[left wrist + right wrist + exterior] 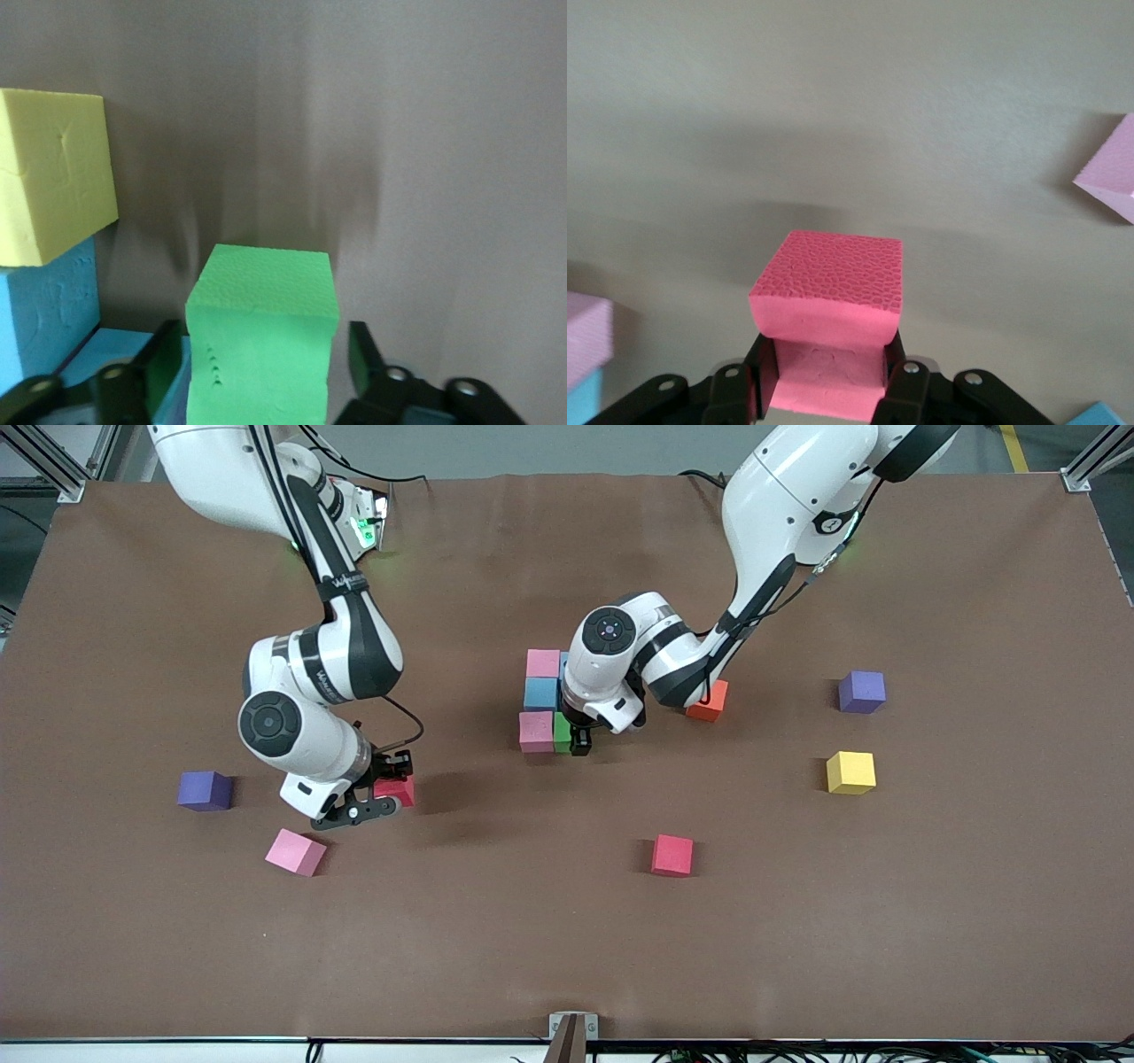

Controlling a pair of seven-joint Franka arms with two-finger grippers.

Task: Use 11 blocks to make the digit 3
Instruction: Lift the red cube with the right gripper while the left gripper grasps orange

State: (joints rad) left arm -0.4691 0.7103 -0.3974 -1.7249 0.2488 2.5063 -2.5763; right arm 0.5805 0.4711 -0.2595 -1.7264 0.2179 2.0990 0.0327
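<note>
- Though only part built, stands mid-tabletop as a tight cluster: digit 3 [542, 700], with the green block [562, 733] at its edge nearest the front camera.
- Touching the green block, toward the right arm's end: nearer pink block [536, 731].
- Farther from the camera than that, in one column: light blue block [540, 693], then farther pink block [543, 662].
- Seen from the left wrist, beside the green block: cluster yellow block [53, 177] and more light blue; hidden under the arm from the front.
- Astride the green block: left gripper [580, 742], down at the tabletop [567, 957], fingers [359, 354] spread with a thin gap on each side of the foam, gripping nothing.
- Just beside the left arm, toward the left arm's end from the green block: orange block [707, 701], partly covered by the arm.
- Further toward that end: one purple cube [862, 691] and loose yellow block [850, 771].
- Nearer the camera than the green block: loose red block [672, 855], alone.
- Toward the right arm's end from the green block, over bare tabletop: right gripper [381, 790], fingers [908, 385] clamped tight on the held red block [399, 788], foam squeezed in at the sides.
- Near that gripper, nearer the camera: loose pink block [296, 851], turned askew.
- Closest to the right arm's end: other purple cube [205, 790].
</note>
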